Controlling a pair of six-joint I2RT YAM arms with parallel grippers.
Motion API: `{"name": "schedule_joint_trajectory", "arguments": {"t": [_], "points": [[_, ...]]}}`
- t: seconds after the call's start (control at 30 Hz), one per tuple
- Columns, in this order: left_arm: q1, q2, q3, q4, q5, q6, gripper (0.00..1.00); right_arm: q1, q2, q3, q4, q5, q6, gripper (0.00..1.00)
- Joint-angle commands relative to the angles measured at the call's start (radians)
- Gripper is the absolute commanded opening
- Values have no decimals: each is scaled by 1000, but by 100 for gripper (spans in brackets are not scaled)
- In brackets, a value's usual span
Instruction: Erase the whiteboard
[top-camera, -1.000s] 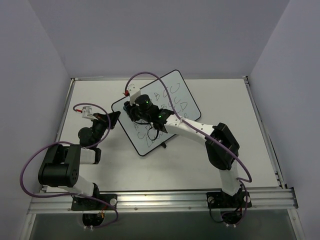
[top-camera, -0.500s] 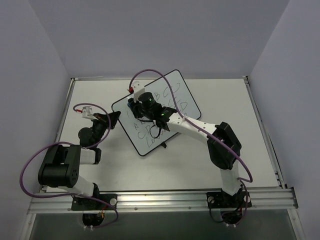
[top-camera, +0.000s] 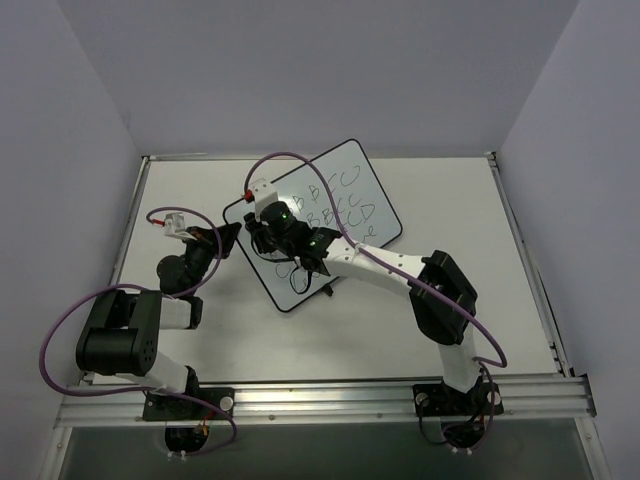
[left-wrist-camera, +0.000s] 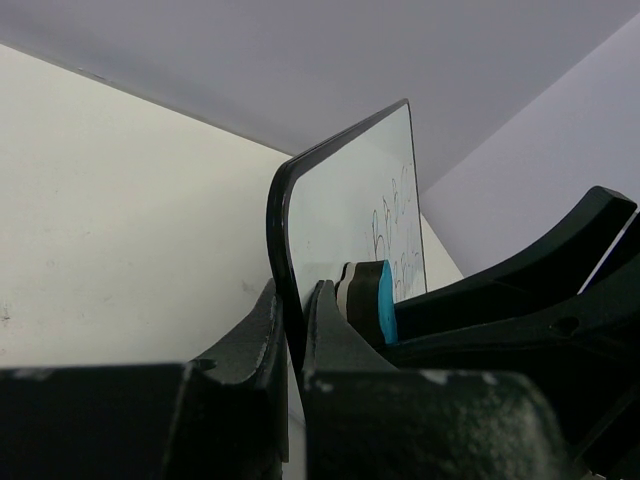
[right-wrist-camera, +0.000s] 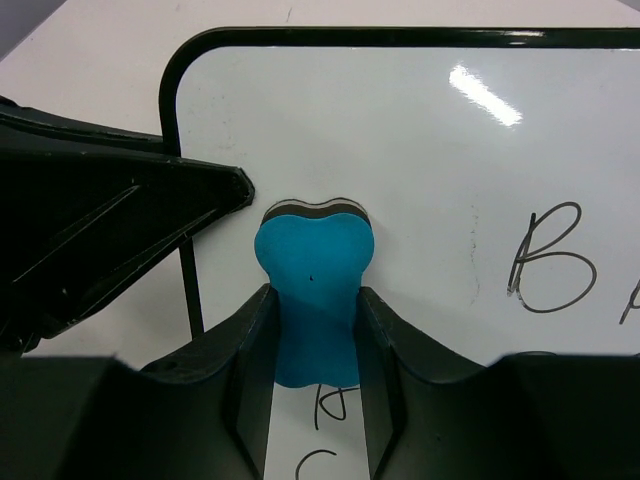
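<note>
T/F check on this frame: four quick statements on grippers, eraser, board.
1. The right gripper holds the eraser. True.
2. The board is wiped clean. False: letters show on it.
3. The left gripper clamps the board's edge. True.
4. The eraser is red. False: it is blue.

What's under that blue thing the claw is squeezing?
The small blue eraser sits against the large black-framed whiteboard. Black letters show beside it; any ink beneath it is covered.
</note>
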Motion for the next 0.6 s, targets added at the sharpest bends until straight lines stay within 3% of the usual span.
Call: {"name": "schedule_joint_trajectory", "arguments": {"t": [0.0, 0.57], "points": [[-36, 17, -16, -88, 10, 249, 2, 12, 39, 6, -101, 0, 42, 0], [-47, 12, -22, -88, -4, 259, 2, -160, 19, -3, -166, 14, -21, 0]]}}
